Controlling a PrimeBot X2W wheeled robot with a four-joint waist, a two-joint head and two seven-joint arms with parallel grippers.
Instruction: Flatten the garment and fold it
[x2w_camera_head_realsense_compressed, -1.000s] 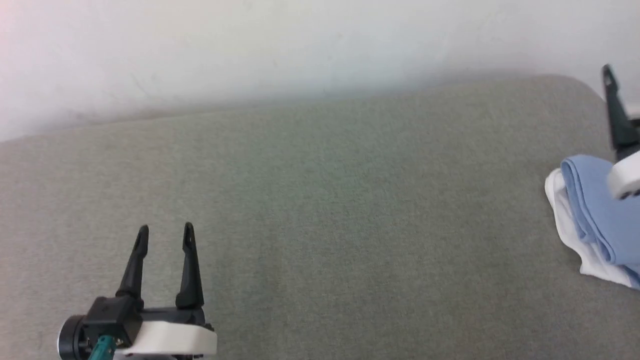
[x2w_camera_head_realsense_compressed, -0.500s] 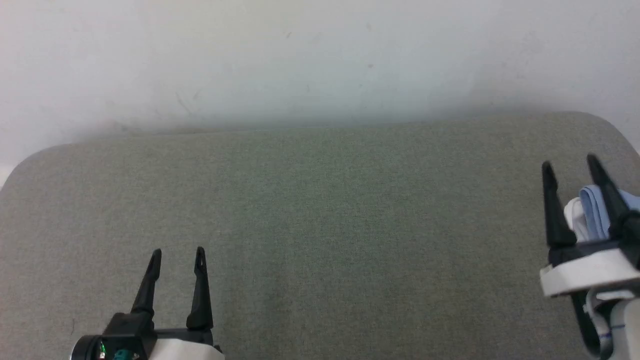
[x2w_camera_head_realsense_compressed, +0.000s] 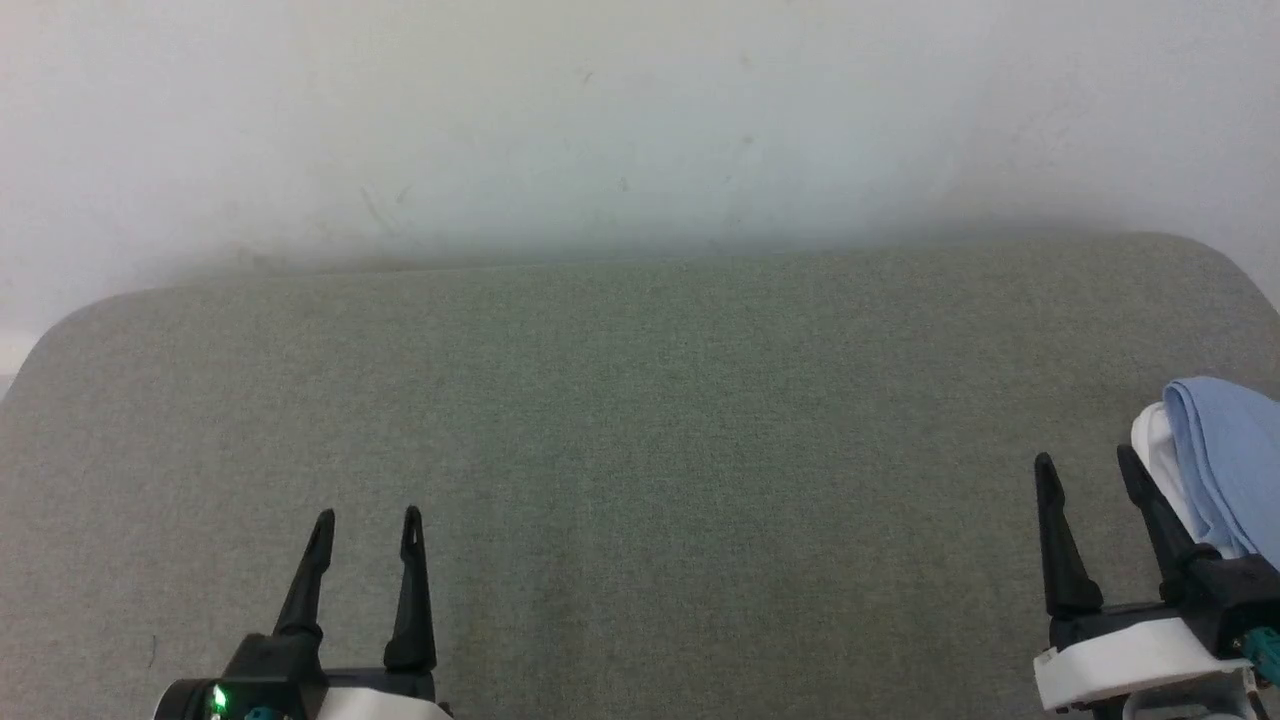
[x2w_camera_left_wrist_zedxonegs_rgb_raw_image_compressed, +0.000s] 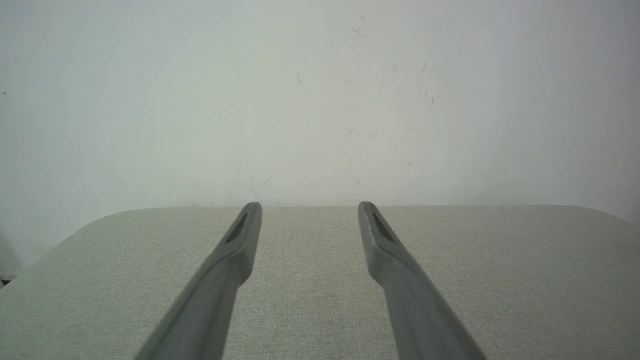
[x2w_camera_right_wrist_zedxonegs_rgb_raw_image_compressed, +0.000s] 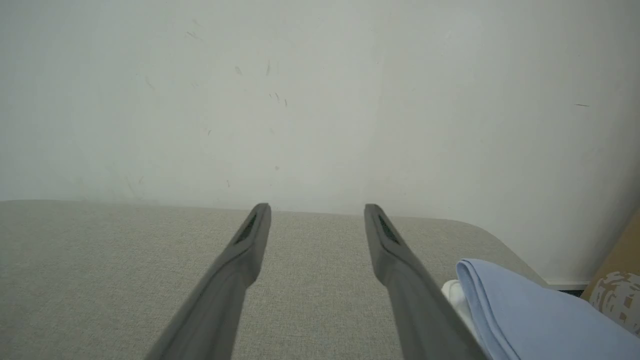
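Observation:
The garment (x2w_camera_head_realsense_compressed: 1225, 460) lies in a folded light blue stack with a white edge, at the far right edge of the grey table (x2w_camera_head_realsense_compressed: 640, 450). In the right wrist view the garment (x2w_camera_right_wrist_zedxonegs_rgb_raw_image_compressed: 530, 310) sits low at the right, beside the fingers. My right gripper (x2w_camera_head_realsense_compressed: 1090, 462) stands open just left of it, with nothing between its fingers. At the lower left, my left gripper (x2w_camera_head_realsense_compressed: 367, 518) is open and empty over bare cloth. Both grippers' fingers point toward the wall.
A white wall (x2w_camera_head_realsense_compressed: 640, 120) runs along the table's far edge. The table has rounded far corners. In the right wrist view a tan and patterned object (x2w_camera_right_wrist_zedxonegs_rgb_raw_image_compressed: 617, 295) shows beyond the table's right end.
The camera has swung, shifting the whole picture. My right gripper has drawn back from over the garment down and to the left, leaving the stack uncovered. The left gripper has kept its place.

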